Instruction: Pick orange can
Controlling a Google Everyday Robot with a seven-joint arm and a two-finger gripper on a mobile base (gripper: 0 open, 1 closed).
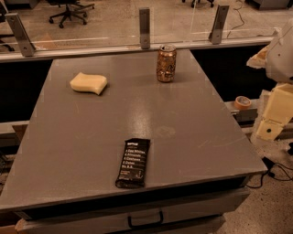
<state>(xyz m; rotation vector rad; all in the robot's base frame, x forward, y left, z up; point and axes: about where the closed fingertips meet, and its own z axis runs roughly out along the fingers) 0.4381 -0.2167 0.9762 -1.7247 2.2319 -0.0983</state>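
3 items on the bench: orange can, sponge and snack bar, all well apart from one another.
Bench (201,137): grey flat top, scuffed, with a faint ring mark near its middle.
Orange can (166,63): upright near the far edge, a little right of that edge's midpoint; copper-orange with pale mottling and a silver rim on top; nothing touches it.
Sponge (89,83): pale yellow with wavy sides, lying flat toward the far-left corner, left of the can.
Snack bar (133,162): black wrapper with white print, lying flat close to the near edge, about midway along it, its long side pointing toward the far edge.
Gripper (274,114): cream-coloured, off the bench beyond the right edge, about level with the middle of that edge; well apart from the can; how wide it stands is not readable from this view.
Tape roll (242,101): on a ledge just beyond the right edge, between the bench and the gripper.
Drawer handle (145,221): dark, on the front below the near edge.
Glass barrier (183,18): along the far edge, held by 3 metal posts.
Office chair (68,10): on the floor beyond the glass, past the far-left corner.
Cables (274,170): dark, on the floor by the near-right corner.
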